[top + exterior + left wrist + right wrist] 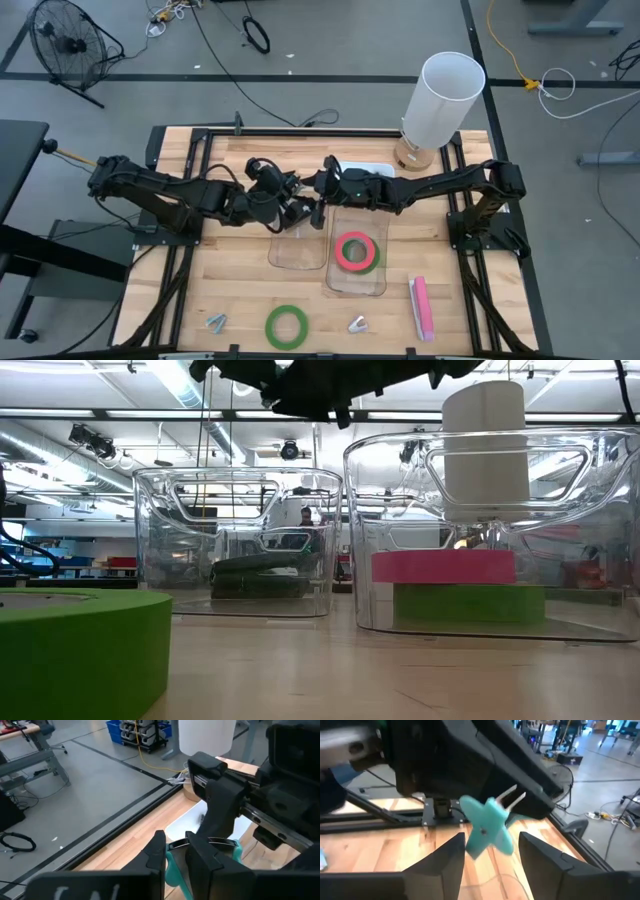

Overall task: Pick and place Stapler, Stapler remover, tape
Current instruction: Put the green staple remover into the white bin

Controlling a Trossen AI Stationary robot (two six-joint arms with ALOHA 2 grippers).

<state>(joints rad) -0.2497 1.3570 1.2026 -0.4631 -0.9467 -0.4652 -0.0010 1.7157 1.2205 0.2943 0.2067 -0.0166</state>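
A teal stapler remover (487, 826) with metal prongs hangs in the air over the table's middle, and my left gripper (177, 857) is shut on it. My right gripper (491, 840) faces it from the table's right, open, one finger on each side of the remover; I cannot tell whether they touch it. In the high view the two grippers meet in the middle. A red-pink tape (356, 250) lies on a green tape (470, 603) in the right clear bin (356, 285). Another green tape (286, 326) and a pink stapler (421, 306) lie flat near the front edge. My left gripper pinches one teal wing of the stapler remover (175, 867) between its two fingers. The fingers come nearly level from the table's left. The remover is lifted clear of the table, its prongs (512, 799) pointing away from the left fingers.
A second clear bin (298, 250) stands left of the first. One blue and one whitish-grey stapler remover (216, 322) (357, 323) lie near the front edge. A tall white cylinder (440, 100) stands at the far right beside a white tray (368, 170).
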